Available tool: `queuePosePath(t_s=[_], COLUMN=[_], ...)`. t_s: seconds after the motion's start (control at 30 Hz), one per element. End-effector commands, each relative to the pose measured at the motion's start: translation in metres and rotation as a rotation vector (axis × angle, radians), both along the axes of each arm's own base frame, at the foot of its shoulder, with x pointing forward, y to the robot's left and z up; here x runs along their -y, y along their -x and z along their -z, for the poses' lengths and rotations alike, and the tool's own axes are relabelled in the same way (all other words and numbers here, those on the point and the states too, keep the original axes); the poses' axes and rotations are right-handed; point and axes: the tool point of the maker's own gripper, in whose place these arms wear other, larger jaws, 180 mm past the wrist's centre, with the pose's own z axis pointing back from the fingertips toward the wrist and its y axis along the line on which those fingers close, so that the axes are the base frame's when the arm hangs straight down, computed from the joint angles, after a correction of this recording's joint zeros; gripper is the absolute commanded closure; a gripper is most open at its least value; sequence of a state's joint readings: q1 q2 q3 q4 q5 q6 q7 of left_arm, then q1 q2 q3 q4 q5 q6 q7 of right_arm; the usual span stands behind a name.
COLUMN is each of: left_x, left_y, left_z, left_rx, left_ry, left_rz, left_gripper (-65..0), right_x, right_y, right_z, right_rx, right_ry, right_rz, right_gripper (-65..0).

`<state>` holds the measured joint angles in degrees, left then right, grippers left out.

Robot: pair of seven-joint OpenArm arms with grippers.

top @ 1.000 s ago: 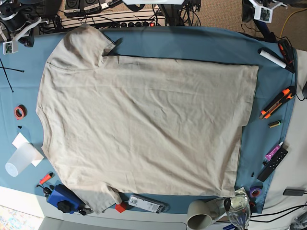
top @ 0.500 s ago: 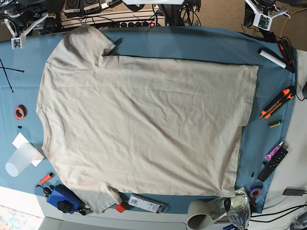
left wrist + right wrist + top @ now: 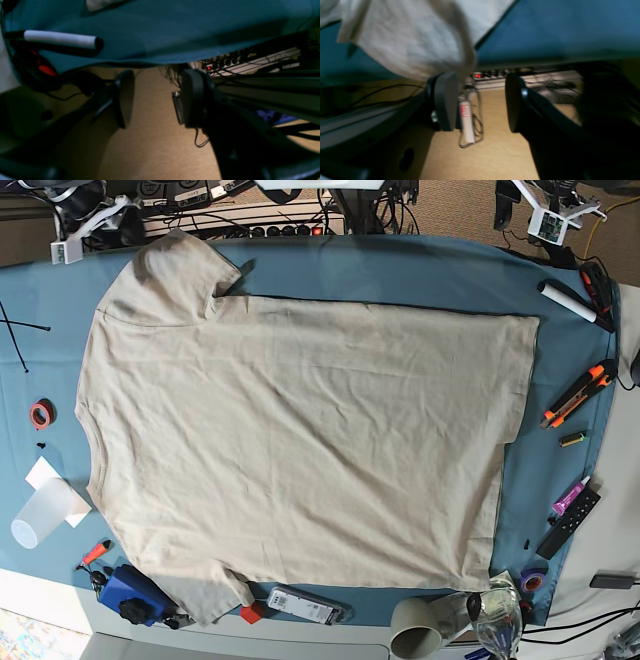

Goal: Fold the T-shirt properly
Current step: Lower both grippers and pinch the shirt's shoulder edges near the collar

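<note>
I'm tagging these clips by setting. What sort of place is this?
Probably a lab or workshop bench: a T-shirt spread on a cloth-covered table, utility knife and marker alongside, power strip behind.

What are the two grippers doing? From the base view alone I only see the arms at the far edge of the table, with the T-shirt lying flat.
Observer: The right wrist view shows the right gripper open, with nothing between its jaws and only floor behind the gap.
Operator: Is it near the T-shirt?
Observer: Yes. A sleeve of the T-shirt hangs just above one finger; I cannot tell whether they touch.
Operator: And the left one?
Observer: The left gripper is open and empty too, off the edge of the table cloth, not far from the white marker.
</note>
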<state>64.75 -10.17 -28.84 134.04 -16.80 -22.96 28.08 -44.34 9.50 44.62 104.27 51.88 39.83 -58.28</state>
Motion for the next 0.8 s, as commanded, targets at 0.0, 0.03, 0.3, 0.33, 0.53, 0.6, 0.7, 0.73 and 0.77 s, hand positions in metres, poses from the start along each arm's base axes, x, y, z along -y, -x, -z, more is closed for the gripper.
queuePosePath(t_s=[0.0, 0.03, 0.3, 0.33, 0.53, 0.6, 0.7, 0.73, 0.77], left_x=[0.002, 0.002, 0.002, 0.002, 0.002, 0.002, 0.002, 0.002, 0.002], left_y=[-0.003, -0.004, -0.011, -0.012, -0.013, -0.013, -0.016, -0.017, -0.017], left_z=[-0.007, -0.007, -0.009, -0.009, -0.009, -0.009, -0.01, -0.01, -0.01], left_rx=[0.024, 0.028, 0.05, 0.053, 0.058, 0.059, 0.068, 0.069, 0.07], left_ry=[0.006, 0.006, 0.006, 0.006, 0.006, 0.006, 0.006, 0.006, 0.006], left_rz=[0.008, 0.008, 0.007, 0.007, 0.007, 0.007, 0.007, 0.007, 0.007], left_gripper=[-30.9, -30.9, -30.9, -30.9, -30.9, -30.9, -30.9, -30.9, -30.9], right_x=[0.005, 0.005, 0.003, 0.003, -0.009, -0.017, -0.029, -0.032, -0.034], right_y=[-0.001, -0.001, -0.006, -0.008, -0.015, -0.017, -0.023, -0.026, -0.028], right_z=[-0.002, 0.003, 0.017, 0.016, 0.022, 0.026, 0.03, 0.031, 0.031], right_rx=[0.011, 0.008, 0.004, 0.009, -0.003, -0.004, -0.006, -0.002, 0.0], right_ry=[-0.01, -0.037, -0.117, -0.115, -0.127, -0.13, -0.145, -0.15, -0.149], right_rz=[0.013, 0.031, 0.072, 0.07, 0.015, -0.005, -0.04, -0.048, -0.054], right_gripper=[-30.5, -30.5, -30.5, -30.5, -30.4, -30.5, -30.4, -30.4, -30.4])
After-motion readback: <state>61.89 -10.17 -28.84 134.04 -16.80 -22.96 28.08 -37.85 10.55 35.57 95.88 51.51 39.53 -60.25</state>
